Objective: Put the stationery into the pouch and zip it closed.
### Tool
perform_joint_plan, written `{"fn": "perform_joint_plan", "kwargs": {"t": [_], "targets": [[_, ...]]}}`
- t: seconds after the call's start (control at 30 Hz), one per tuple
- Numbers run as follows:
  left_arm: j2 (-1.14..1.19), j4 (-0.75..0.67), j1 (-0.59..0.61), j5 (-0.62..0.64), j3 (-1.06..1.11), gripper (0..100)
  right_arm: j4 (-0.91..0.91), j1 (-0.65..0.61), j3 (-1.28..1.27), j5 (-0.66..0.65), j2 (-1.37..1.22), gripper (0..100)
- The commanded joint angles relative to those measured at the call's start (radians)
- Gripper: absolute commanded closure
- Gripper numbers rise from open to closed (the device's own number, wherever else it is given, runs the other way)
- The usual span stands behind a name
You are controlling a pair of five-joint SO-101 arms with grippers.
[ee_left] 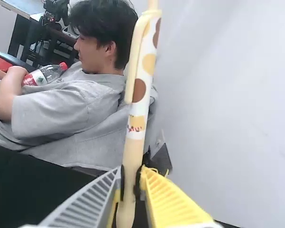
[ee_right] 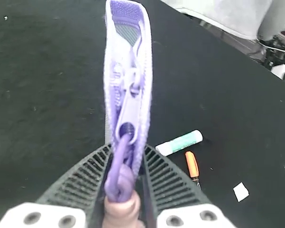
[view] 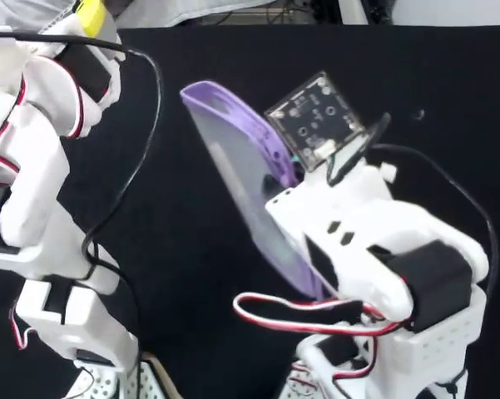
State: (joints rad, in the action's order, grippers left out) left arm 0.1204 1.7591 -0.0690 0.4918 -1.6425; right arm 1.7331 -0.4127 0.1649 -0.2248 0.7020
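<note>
A purple pouch (view: 237, 179) is held up on edge above the black table (view: 191, 274), with my right gripper (ee_right: 128, 164) shut on its end. Its zipper slider and purple pull (ee_right: 125, 133) face the right wrist camera. My left gripper (ee_left: 130, 183) is raised at the far left and shut on a yellow pen with brown spots (ee_left: 141, 80), which stands upright between the fingers. On the table beyond the pouch lie a white and green glue stick (ee_right: 179, 142), a small orange pen-like item (ee_right: 192, 165) and a white eraser (ee_right: 240, 191).
The left arm (view: 33, 166) fills the left side of the table and the right arm (view: 383, 266) the lower right. Black and red cables (view: 141, 125) hang between them. A wall and the table's far edge lie behind the left gripper.
</note>
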Motion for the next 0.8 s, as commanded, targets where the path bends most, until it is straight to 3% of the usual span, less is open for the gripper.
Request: {"fn": "perform_joint_plan", "kwargs": {"t": [0.0, 0.17, 0.4, 0.77], "targets": [[-0.032, 0.008, -0.102, 0.008, -0.016, 97, -0.038, -0.014, 0.002, 0.006, 0.048, 98.8], [-0.092, 0.008, -0.156, 0.008, 0.111, 97, -0.044, -0.014, 0.001, 0.009, 0.062, 98.8], [-0.387, -0.014, -0.162, 0.012, 0.527, 97, -0.040, -0.017, 0.001, 0.011, 0.067, 98.8], [-0.664, -0.399, -0.162, 0.011, 1.190, 97, -0.037, -0.083, 0.007, 0.011, 0.067, 98.8]]}}
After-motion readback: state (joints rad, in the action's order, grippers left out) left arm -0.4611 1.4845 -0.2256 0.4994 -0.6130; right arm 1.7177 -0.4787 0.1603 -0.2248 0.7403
